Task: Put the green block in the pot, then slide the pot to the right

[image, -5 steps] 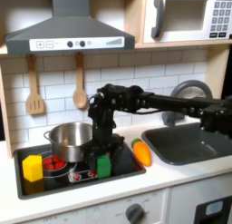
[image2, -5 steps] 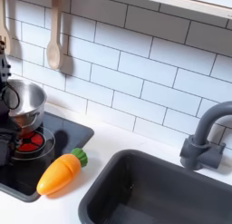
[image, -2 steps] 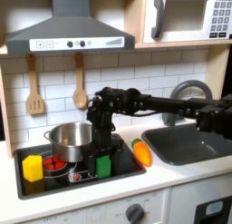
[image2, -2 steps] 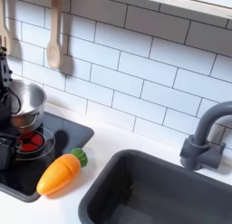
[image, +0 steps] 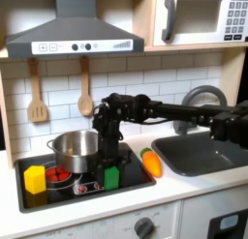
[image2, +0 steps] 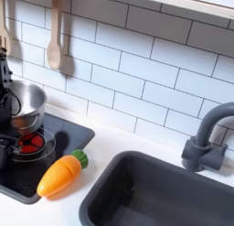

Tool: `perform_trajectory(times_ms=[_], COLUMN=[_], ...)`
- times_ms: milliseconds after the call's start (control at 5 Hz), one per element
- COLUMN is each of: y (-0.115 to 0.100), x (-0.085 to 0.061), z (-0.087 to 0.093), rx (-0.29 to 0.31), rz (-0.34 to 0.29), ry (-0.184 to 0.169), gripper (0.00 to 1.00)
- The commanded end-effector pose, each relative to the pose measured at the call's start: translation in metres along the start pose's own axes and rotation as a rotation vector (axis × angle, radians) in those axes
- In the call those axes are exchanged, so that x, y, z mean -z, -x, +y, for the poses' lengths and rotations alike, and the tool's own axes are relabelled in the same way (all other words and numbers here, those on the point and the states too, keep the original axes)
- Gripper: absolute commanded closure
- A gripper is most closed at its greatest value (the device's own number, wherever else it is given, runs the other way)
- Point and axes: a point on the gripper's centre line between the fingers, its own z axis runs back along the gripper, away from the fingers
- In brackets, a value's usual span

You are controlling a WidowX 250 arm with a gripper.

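Observation:
In the first exterior view the green block (image: pixel 110 176) rests on the black stove top (image: pixel 136 180), near its front edge. My gripper (image: pixel 108 164) points straight down and has its fingers down around the block. Its dark fingers blur into the stove, so their spread is unreadable. The shiny silver pot (image: pixel 75 148) stands upright at the back of the stove, behind the burners, just left of my arm. In the second exterior view the pot (image2: pixel 27 103) shows at the left edge, partly hidden by a dark part of my arm (image2: pixel 5 94).
A yellow block (image: pixel 35 178) sits at the stove's front left. An orange carrot toy (image: pixel 151 163) (image2: pixel 60 174) lies between the stove and the dark sink (image: pixel 199 152) (image2: pixel 155 195). The faucet (image2: pixel 207 138) rises behind the sink. Wooden utensils (image: pixel 85 88) hang on the tiled wall.
My arm has moved very slightly down over the green block. The block, the pot and the other things have stayed put.

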Motion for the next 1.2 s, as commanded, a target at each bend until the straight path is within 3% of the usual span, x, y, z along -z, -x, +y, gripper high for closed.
perform_trajectory(times_ms=[0,600,1000], y=[0.001,0.005,-0.007], x=[-0.005,-0.037,-0.076], z=[-0.003,-0.017,-0.022], rx=[0.001,0.005,0.001], rz=[-0.025,-0.079,-0.192], ry=[0.008,0.051,0.042], gripper=[1.00,1.00,1.00])
